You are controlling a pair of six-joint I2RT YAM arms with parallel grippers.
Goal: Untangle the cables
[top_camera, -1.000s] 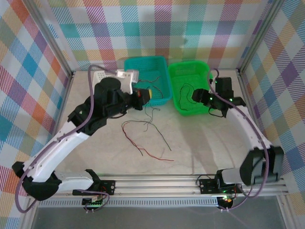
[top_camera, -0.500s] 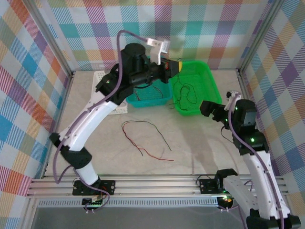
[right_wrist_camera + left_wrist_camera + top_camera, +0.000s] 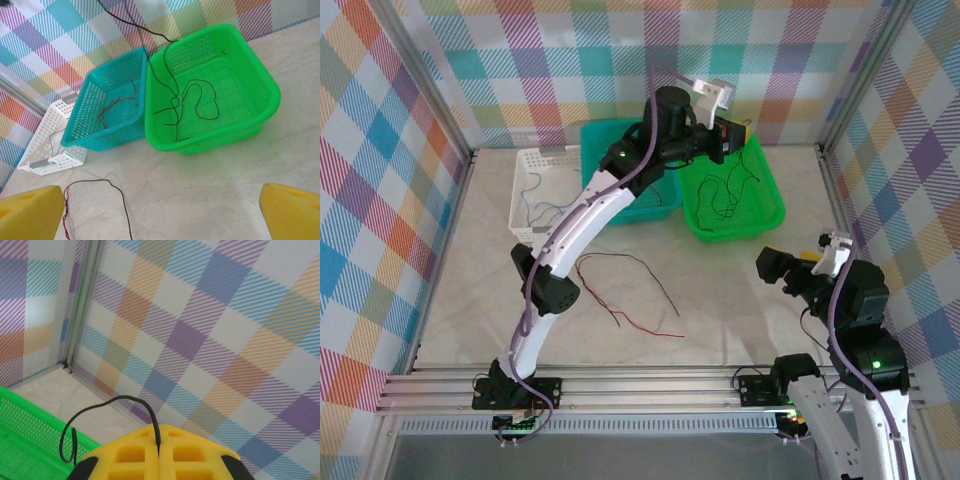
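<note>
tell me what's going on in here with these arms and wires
The left gripper is shut on a thin black cable, holding it high above the green plastic mesh basket, with the cable's slack trailing into it. The right gripper hovers open over the marble table. Loose red and black cables lie on the table, not yet sorted.

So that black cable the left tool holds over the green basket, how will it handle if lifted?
Probably very floppy: the black cable hangs from the shut left tool in loose curves into the green basket. Likely near weightless, being so thin. It may drag the black loop lying in the basket, which it seems to touch.
</note>
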